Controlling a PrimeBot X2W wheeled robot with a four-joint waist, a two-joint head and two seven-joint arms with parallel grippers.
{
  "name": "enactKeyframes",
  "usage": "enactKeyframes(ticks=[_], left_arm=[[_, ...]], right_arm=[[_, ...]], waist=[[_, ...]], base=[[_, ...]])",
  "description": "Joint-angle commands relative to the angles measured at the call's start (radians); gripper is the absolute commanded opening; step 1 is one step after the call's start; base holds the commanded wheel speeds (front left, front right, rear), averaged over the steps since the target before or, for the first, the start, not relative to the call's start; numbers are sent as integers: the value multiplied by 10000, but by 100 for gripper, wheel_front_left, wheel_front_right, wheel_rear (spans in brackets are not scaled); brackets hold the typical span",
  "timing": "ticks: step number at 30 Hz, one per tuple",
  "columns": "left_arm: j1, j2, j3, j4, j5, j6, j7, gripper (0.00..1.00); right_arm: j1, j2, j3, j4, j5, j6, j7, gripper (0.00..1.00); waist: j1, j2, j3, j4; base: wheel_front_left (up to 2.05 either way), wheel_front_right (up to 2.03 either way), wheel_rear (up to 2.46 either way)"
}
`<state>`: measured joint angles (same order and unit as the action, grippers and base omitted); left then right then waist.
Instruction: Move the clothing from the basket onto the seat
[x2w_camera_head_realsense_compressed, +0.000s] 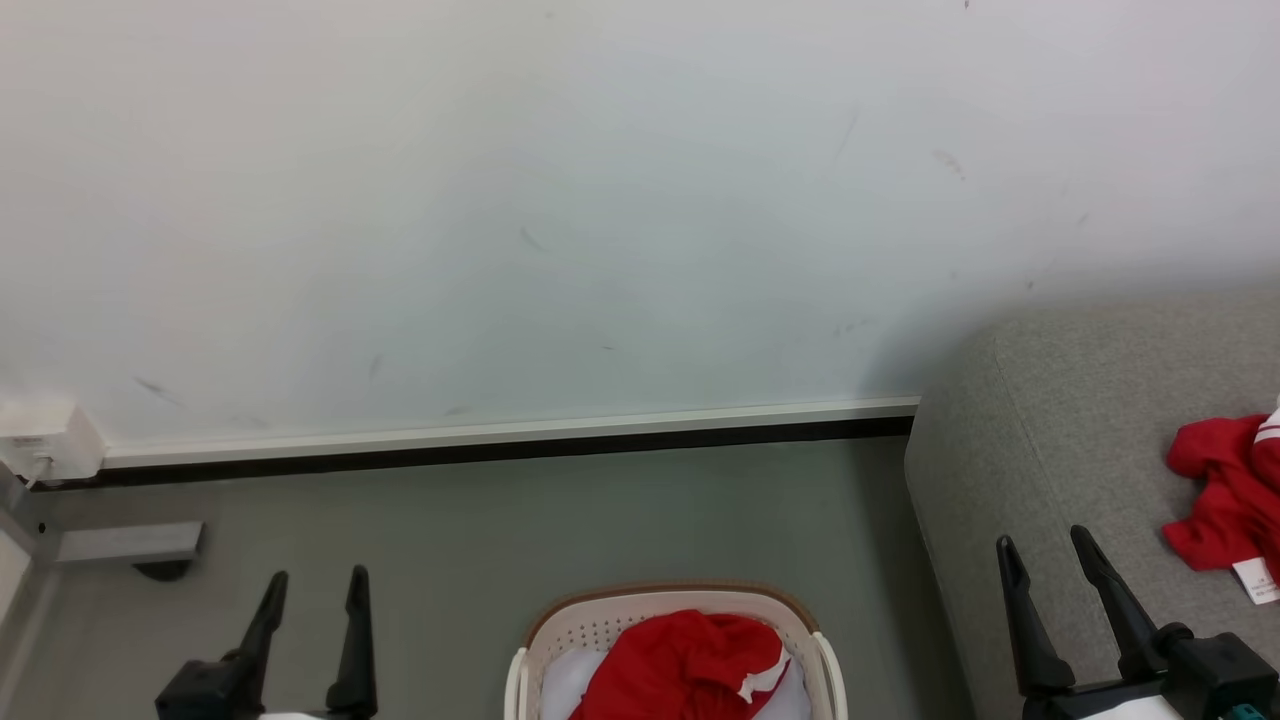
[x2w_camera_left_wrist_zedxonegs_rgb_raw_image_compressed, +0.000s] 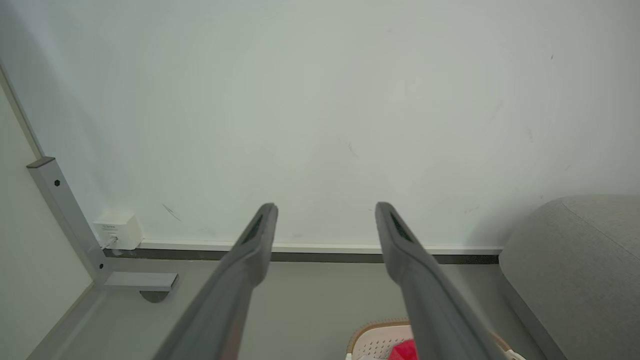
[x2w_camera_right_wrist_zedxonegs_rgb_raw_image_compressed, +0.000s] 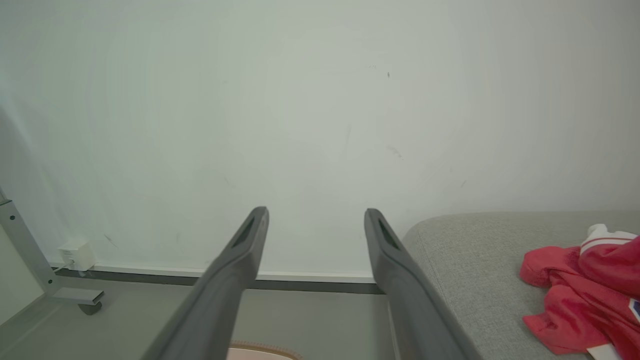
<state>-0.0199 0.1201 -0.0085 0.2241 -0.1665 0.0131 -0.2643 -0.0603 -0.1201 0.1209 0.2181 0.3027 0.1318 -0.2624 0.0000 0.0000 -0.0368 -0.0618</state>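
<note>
Clothing (x2w_camera_head_realsense_compressed: 690, 660) in bright red with a bit of white sits heaped in the basket (x2w_camera_head_realsense_compressed: 590, 628), seen from the head. A white pad (x2w_camera_head_realsense_compressed: 565, 685) lies under it. The basket is white with little holes and a brown rim. Right of the basket stands the grey seat (x2w_camera_head_realsense_compressed: 1060, 440), and a second red piece (x2w_camera_head_realsense_compressed: 1225, 495) with white stripes lies crumpled on it, well apart from the basket. Grey floor (x2w_camera_head_realsense_compressed: 600, 510) runs from the basket back to the wall (x2w_camera_head_realsense_compressed: 600, 200). The left gripper (x2w_camera_head_realsense_compressed: 317, 573) hangs left of the basket, the right gripper (x2w_camera_head_realsense_compressed: 1043, 536) right of it by the seat. Both have fingers spread wide and hold nothing.

From the left wrist, the two fingers stand apart. The basket's rim and a spot of red show low down beside one finger. The seat's round corner is right of the basket.

From the right wrist, the fingers are spread. A sliver of the basket's rim peeks in at the bottom, and the second red piece rests on the seat.
</note>
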Motion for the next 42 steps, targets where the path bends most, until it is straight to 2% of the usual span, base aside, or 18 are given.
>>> enactKeyframes(ticks=[1,17,26,33,42], left_arm=[[-44,-20,60,42,157,-43,-1,100],[-128,-418,594,176,626,-515,-1,100],[-570,-540,316,393,745,-860,-3,100],[-1479,-396,-288,1192,836,-1218,-1,100],[-3326,156,-1499,2891,626,-1423,88,100]], right_arm=[[-139,17,2,9,-6,-22,-33,100],[-207,-116,138,48,121,-22,-34,100],[-526,-389,208,87,104,-22,-34,100],[-1132,-416,166,-115,-64,-22,-35,100],[-2223,37,-200,-726,-487,-22,-35,100]], waist=[[0,0,-2,-16],[0,0,-21,-226],[0,0,356,-677],[0,0,1478,-1143],[0,0,3373,-1823]], base=[[0,0,0],[0,0,0],[0,0,0],[0,0,0],[0,0,0]])
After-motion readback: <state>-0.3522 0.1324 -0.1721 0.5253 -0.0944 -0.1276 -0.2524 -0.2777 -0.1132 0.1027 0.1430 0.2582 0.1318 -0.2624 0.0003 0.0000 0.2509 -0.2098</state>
